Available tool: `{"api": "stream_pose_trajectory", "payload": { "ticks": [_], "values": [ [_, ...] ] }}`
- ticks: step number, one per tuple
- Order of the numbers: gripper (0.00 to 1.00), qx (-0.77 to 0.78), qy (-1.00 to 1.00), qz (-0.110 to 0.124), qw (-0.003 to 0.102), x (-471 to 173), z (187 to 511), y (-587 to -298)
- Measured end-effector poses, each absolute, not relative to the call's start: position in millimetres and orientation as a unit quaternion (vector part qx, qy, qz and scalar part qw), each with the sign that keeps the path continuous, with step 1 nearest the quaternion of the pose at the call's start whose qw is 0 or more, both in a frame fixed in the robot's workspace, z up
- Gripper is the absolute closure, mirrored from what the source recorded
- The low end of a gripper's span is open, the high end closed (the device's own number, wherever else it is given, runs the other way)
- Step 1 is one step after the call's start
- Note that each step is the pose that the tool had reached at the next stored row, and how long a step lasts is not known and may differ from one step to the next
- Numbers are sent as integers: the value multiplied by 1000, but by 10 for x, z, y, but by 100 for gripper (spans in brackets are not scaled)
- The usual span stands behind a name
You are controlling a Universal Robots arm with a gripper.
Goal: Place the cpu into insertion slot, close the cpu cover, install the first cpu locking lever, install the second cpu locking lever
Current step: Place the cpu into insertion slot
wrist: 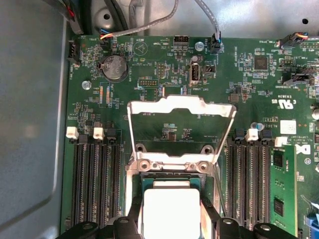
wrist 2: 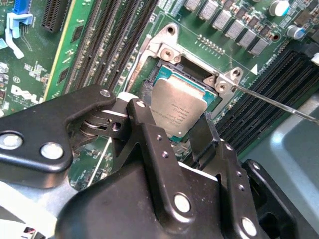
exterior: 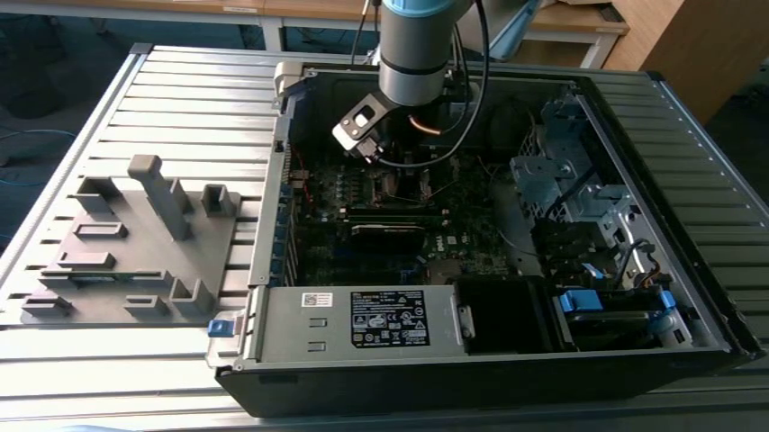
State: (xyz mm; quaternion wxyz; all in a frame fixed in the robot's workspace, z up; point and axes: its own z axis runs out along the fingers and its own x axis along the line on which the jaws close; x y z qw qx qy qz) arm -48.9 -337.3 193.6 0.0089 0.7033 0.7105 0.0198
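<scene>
CPU (wrist 2: 179, 99) sat low over the socket (wrist 2: 187, 65); couldn't tell if it was fully seated. Gripper (wrist 2: 172, 119) had its fingers (wrist 2: 144, 134) open at two opposite edges of the CPU. Cover (wrist: 182, 105) stood tilted up and open, hinged on the socket's side away from the gripper. Thin lever (wrist 2: 279, 103) stuck out free beside the socket. Arm reached down into the open computer case (exterior: 481, 378) on the slatted table (exterior: 180, 99).

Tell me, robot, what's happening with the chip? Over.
Status: gripper open around the cpu, at the insertion slot. The cpu cover stands open. Nothing seen blocking.
</scene>
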Motion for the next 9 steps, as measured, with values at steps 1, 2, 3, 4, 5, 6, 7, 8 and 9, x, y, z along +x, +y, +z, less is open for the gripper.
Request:
{"api": "stream_pose_trajectory", "payload": {
  "ticks": [1,2,3,4,5,6,7,8,9],
  "values": [
    [46,703,710,20,9,-489,1934,-3374],
    [46,703,710,20,9,-490,1933,-3374],
    [46,704,710,20,9,-489,1932,-3375],
    [46,704,710,20,9,-489,1931,-3375],
    [46,704,710,20,9,-489,1931,-3375],
    [46,704,710,20,9,-489,1930,-3376],
    [46,704,710,20,9,-489,1929,-3376],
    [46,704,710,20,9,-489,1928,-3376],
    [46,704,710,20,9,-489,1927,-3376]
  ]
}}
